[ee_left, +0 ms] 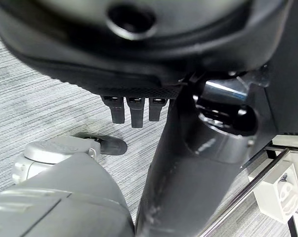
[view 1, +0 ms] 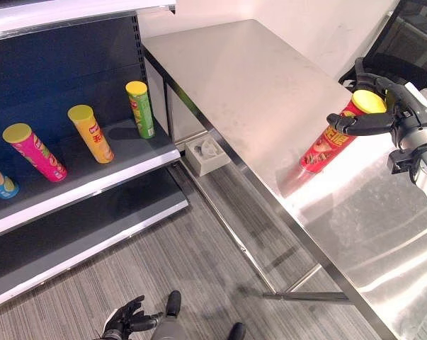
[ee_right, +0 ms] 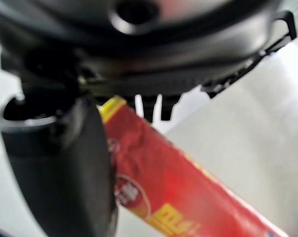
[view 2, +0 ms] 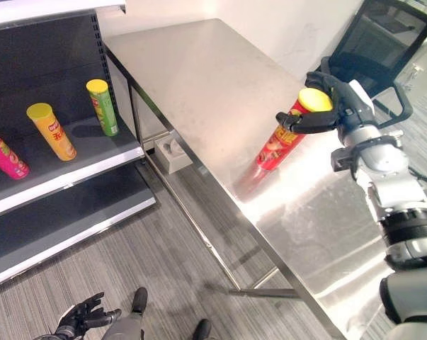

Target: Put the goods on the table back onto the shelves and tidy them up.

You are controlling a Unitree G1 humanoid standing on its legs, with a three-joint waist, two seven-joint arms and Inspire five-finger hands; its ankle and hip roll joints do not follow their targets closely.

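Left eye view — red can (view 1: 328,145) upright on table (view 1: 255,78), top within right hand (view 1: 383,106)

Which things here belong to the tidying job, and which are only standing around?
Job:
- red can, between the right hand's open fingers on the table
- shelf with green can, orange can, pink can, blue can

Standing around:
- white box on the floor
- black chair
- left hand, idle

table (view 1: 270,92): brushed steel, glossy
red can (view 1: 330,144): glossy printed wrap, yellow plastic lid
shelf (view 1: 93,180): matt dark board
floor (view 1: 199,276): ribbed grey carpet
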